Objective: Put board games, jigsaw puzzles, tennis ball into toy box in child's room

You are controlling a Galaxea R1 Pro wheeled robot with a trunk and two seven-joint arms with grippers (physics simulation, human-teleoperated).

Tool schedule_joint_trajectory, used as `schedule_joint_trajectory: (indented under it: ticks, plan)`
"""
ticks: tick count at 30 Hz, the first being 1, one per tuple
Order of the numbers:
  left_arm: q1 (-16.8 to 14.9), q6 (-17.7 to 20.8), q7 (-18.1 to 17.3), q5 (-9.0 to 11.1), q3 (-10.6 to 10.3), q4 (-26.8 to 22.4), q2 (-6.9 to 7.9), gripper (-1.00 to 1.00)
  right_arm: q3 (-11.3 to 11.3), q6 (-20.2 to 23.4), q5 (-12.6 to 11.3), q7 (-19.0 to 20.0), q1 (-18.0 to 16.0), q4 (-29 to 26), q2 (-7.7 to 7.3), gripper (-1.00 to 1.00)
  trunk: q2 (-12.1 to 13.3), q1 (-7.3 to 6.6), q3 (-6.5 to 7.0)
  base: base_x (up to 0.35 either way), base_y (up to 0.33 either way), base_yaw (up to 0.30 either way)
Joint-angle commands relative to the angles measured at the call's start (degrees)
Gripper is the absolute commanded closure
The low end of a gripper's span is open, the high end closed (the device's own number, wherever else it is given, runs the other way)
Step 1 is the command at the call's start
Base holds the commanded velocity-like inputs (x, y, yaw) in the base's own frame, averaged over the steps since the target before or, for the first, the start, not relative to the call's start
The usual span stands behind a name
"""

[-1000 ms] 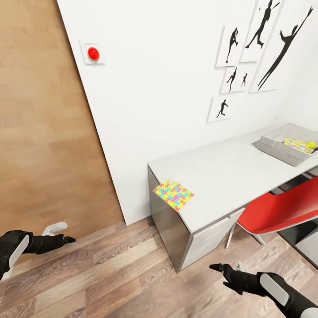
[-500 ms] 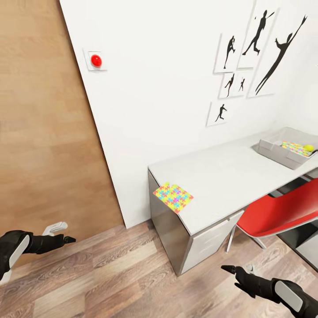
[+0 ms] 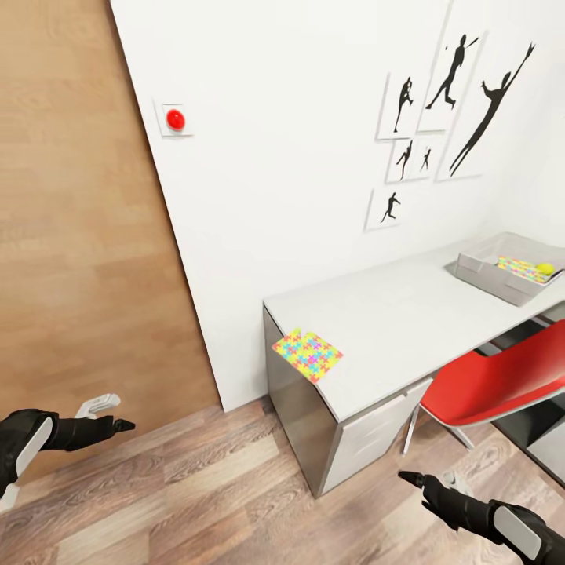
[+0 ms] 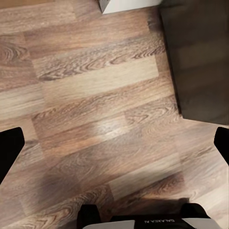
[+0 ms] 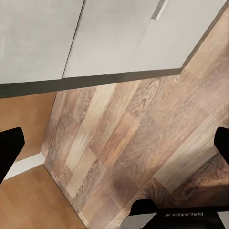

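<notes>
Thin flat jigsaw-patterned rectangle (image 3: 308, 354) lies centre frame at the pale grey counter's (image 3: 392, 314) near corner, up-left of the nearer right gripper (image 3: 416, 480); both grippers, left (image 3: 110, 416) included, have fingers apart, holding nothing.

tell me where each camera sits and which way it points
Head view: from the robot's head, looking forward and down at the table, puzzle, toy box and red chair; both arms show, left gripper, right gripper.
Left wrist view: on the left arm, facing the wood floor; open fingers at the edges.
Right wrist view: on the right arm, facing floor and drawer fronts; open fingers.
Shared: both wrist views see floor.
</notes>
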Motion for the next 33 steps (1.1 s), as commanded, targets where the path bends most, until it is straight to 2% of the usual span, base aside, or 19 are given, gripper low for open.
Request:
schedule_joint_trajectory:
  ticks: [1,26,29,33]
  plan:
    - [0.0,0.3,-0.1,0.2,-0.1,0.0,0.03,-1.0,0.2,0.1,-0.3,0.2,0.0,0.0,-0.04,-1.0,0.0,0.01,0.04,0.0,0.0,0.0]
    - [0.0,1.0,-0.6,0.6,0.1,0.0,-0.01,-1.0,0.2,-0.4,-0.1,0.4,0.0,0.1,0.44,-1.0,0.0,0.01,2.42,0.0,0.0,-0.073]
    - [0.0,1.0,-0.7,0.6,0.1,-0.1,-0.34,-1.0,0.2,-0.4,-0.1,0.4,0.0,0.1,0.66,-1.0,0.0,0.01,2.71,0.0,0.0,-0.091]
    - [0.0,0.8,-0.6,0.6,0.1,-0.3,-1.47,-1.0,0.2,-0.4,-0.1,0.4,0.0,0.0,0.76,-1.0,0.0,0.01,3.09,0.0,0.0,-0.091]
